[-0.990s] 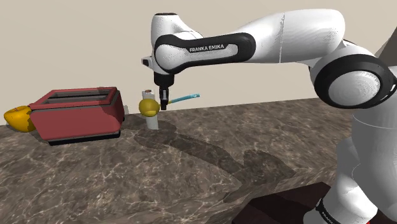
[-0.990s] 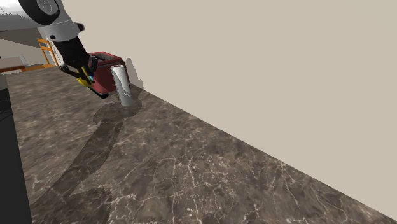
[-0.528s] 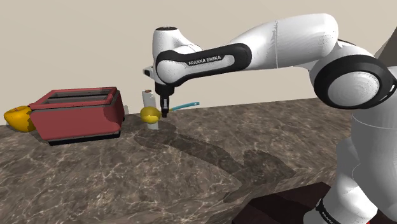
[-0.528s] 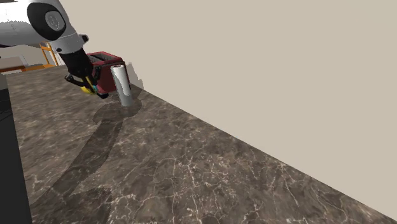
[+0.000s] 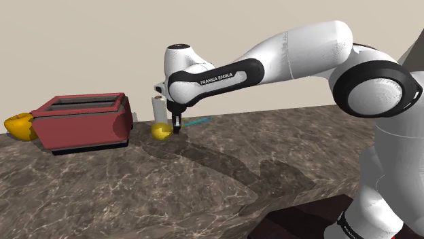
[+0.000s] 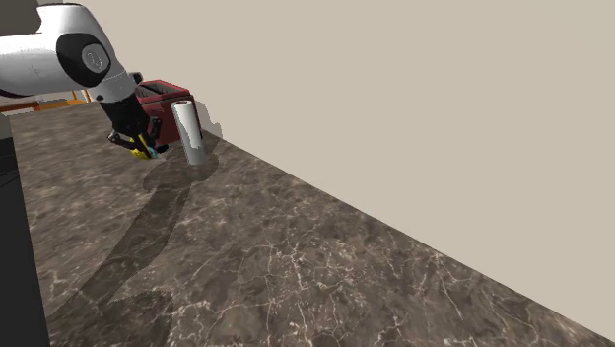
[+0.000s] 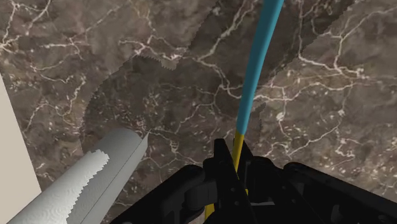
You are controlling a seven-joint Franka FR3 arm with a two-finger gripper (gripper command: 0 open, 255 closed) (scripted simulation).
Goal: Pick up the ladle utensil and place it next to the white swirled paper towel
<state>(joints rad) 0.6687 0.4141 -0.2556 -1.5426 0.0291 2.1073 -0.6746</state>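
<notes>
The gripper (image 5: pixel 177 127) is clenched on the ladle (image 5: pixel 162 131). In the wrist view its black fingers (image 7: pixel 222 167) pinch the thin yellow shaft. From there the teal handle (image 7: pixel 254 70) runs straight away from the gripper (image 7: pixel 234 158) over the dark marbled counter (image 7: pixel 127 70).

In the shoulder view the ladle's yellow bowl sits at the gripper's 8 o'clock, low over the counter (image 5: pixel 204 176). Whether it touches the surface cannot be told. The teal handle sticks out toward the gripper's 2 o'clock.

The white paper towel roll (image 5: pixel 158 108) stands upright at the bowl's 12 o'clock, just behind it and close to the beige wall (image 5: pixel 81 47). A red toaster (image 5: pixel 85 121) lies at the roll's 9 o'clock. A yellow object (image 5: pixel 19 126) peeks out at the toaster's 9 o'clock.

In the second exterior view the gripper (image 6: pixel 138 144) and the ladle (image 6: pixel 144 151) hang just beside the paper towel roll (image 6: pixel 189 133), at its 8 o'clock. The toaster (image 6: pixel 158 94) is at the roll's 11 o'clock. In the wrist view the roll (image 7: pixel 89 184) lies close beside the gripper, apart from the fingers.
</notes>
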